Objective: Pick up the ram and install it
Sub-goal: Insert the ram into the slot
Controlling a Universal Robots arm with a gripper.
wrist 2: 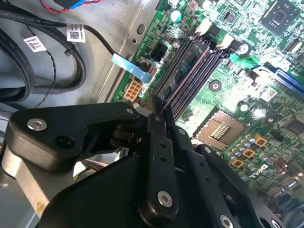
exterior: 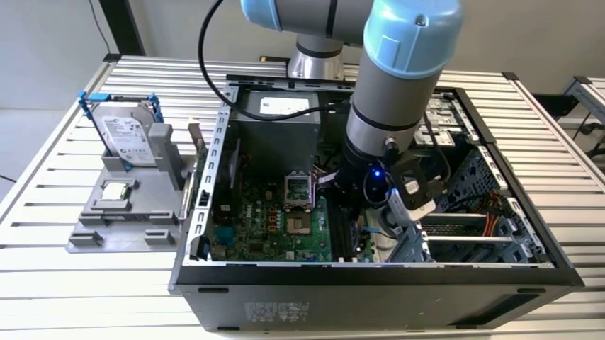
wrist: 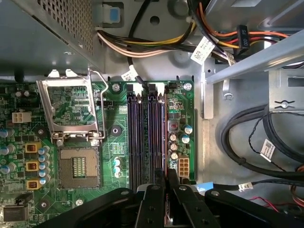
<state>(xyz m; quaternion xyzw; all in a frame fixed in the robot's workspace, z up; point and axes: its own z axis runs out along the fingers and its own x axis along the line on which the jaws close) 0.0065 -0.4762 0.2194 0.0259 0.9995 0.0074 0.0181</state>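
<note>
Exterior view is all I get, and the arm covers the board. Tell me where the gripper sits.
Observer: In both wrist views the gripper is at one end of the black memory slots, over the slot farthest from the processor socket.
Operator: Describe that socket.
Observer: It is empty, with its contacts bare and its metal frame swung open.
Operator: Check for cables near the slots.
Observer: In the first wrist view, some black cables lie on the case floor beyond the edge of the motherboard, apart from the slots.
</note>
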